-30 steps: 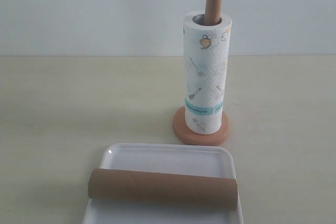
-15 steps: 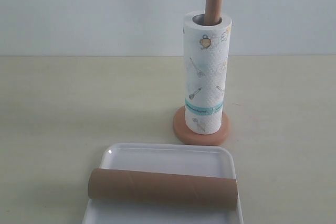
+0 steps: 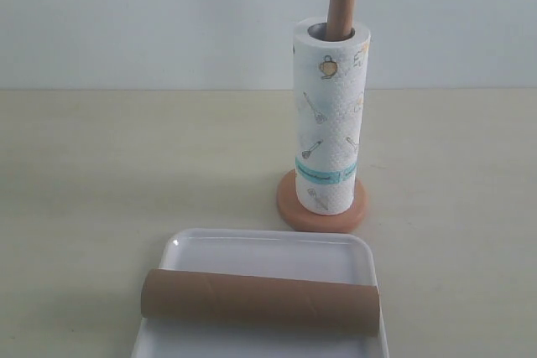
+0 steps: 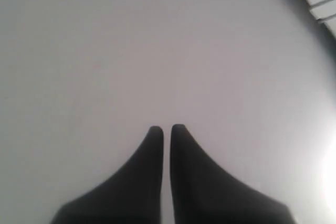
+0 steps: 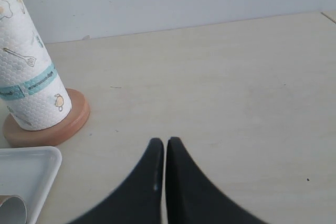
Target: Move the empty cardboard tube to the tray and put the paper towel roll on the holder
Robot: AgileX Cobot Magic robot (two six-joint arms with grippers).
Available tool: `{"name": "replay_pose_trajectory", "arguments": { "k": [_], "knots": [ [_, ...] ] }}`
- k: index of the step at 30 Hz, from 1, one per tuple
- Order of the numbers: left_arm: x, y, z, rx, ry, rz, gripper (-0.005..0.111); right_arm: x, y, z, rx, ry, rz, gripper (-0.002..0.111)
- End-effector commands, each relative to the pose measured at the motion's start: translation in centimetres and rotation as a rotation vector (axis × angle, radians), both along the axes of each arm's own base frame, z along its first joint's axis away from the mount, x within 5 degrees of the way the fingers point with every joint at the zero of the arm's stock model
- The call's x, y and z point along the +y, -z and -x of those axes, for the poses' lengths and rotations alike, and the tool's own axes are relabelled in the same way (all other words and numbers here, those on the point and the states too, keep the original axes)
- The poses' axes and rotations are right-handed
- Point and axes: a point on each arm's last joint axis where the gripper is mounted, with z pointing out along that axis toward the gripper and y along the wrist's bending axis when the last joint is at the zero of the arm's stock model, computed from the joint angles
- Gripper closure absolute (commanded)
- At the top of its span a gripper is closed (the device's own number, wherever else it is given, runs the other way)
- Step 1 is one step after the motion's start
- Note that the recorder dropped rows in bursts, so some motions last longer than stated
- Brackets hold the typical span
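The brown empty cardboard tube (image 3: 260, 302) lies across the white tray (image 3: 268, 251) at the near edge of the table. Behind it the printed paper towel roll (image 3: 331, 115) stands upright on the wooden holder (image 3: 322, 211), whose post tip (image 3: 341, 4) sticks out above the roll. Neither arm shows in the exterior view. My right gripper (image 5: 165, 141) is shut and empty, well above bare table, with the paper towel roll (image 5: 26, 82), the holder (image 5: 55, 125) base and a corner of the tray (image 5: 26, 174) off to one side. My left gripper (image 4: 166, 128) is shut and empty, facing only a blank grey surface.
A pale beige table (image 3: 126, 165) spreads around the holder and tray, with a plain white wall (image 3: 151, 14) behind. The table's far corner edge (image 5: 328, 17) shows in the right wrist view.
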Motion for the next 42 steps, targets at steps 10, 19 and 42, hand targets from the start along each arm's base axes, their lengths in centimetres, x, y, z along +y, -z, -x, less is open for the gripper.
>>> {"name": "replay_pose_trajectory", "arguments": {
  "k": [10,19,42],
  "knots": [
    [0.2,8.4,-3.9,0.440,-0.220,-0.215,0.103,0.0,-0.1,0.0,-0.008,0.003,0.007,0.107],
    [0.2,10.2,-4.4,0.583,-0.299,-0.414,0.103,0.0,-0.1,0.0,-0.008,0.003,0.007,0.107],
    [0.4,13.7,-4.3,0.915,-0.296,-0.625,0.103,0.0,-0.1,0.0,-0.008,0.003,0.007,0.107]
  ]
}}
